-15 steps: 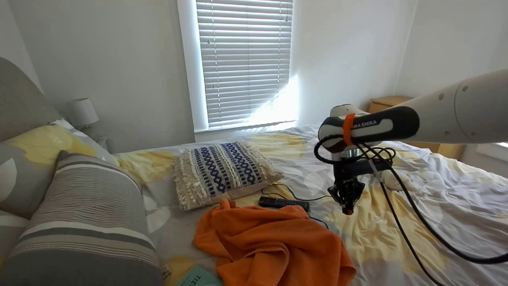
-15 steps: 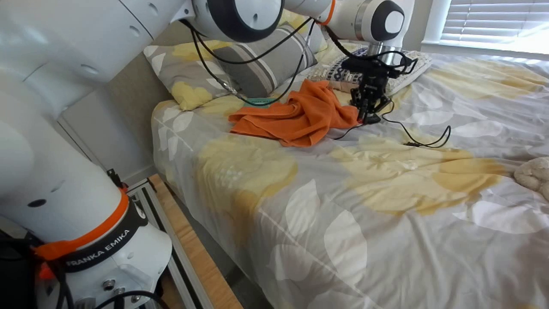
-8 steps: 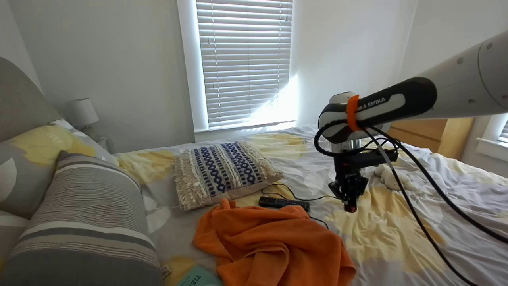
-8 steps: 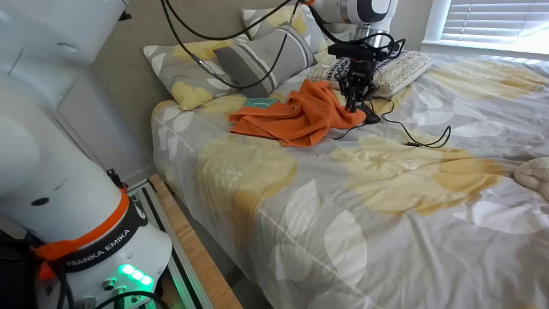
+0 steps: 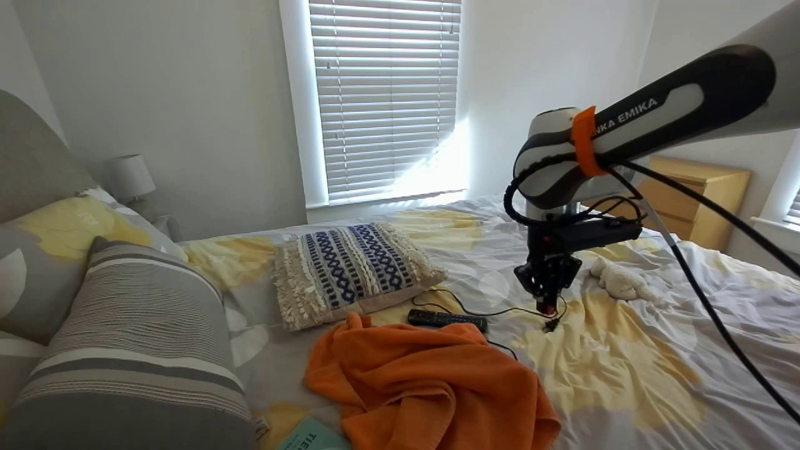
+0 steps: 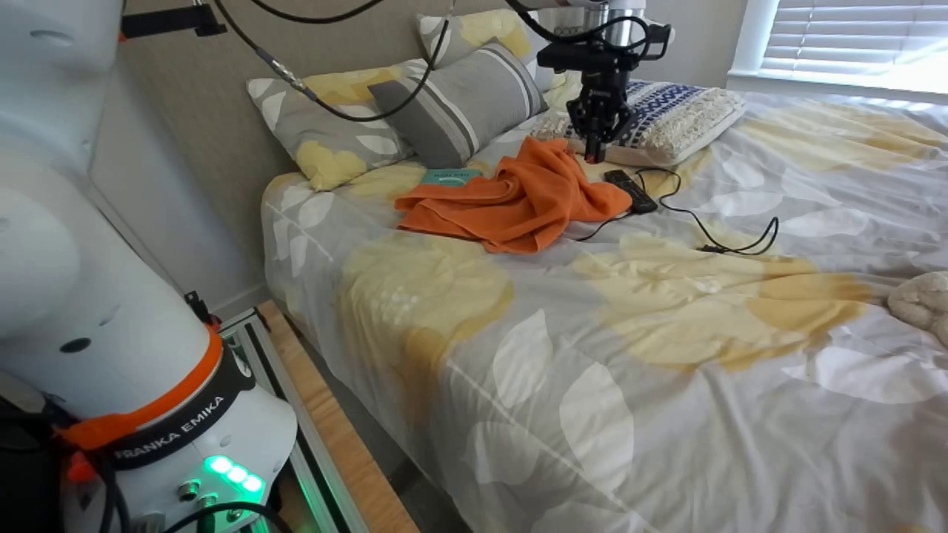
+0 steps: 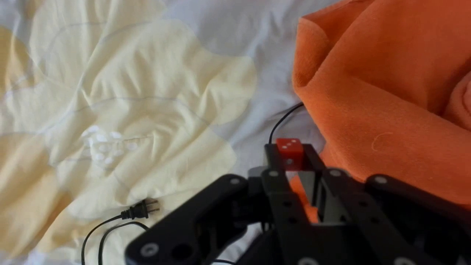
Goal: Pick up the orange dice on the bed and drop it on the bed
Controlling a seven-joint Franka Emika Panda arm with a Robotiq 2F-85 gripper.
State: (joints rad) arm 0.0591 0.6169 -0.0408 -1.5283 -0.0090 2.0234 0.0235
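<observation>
Because the die (image 7: 290, 154) must be dropped, the fingers (image 7: 312, 158) hold it aloft, clamped on two opposite faces, presumably so it falls free once they part.

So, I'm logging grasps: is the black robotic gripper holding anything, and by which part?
The small red cubic die, pinched by two opposite side faces at the tip of the black gripper.

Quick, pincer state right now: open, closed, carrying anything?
Pincer: closed, holding the red die at its fingertips.
</observation>
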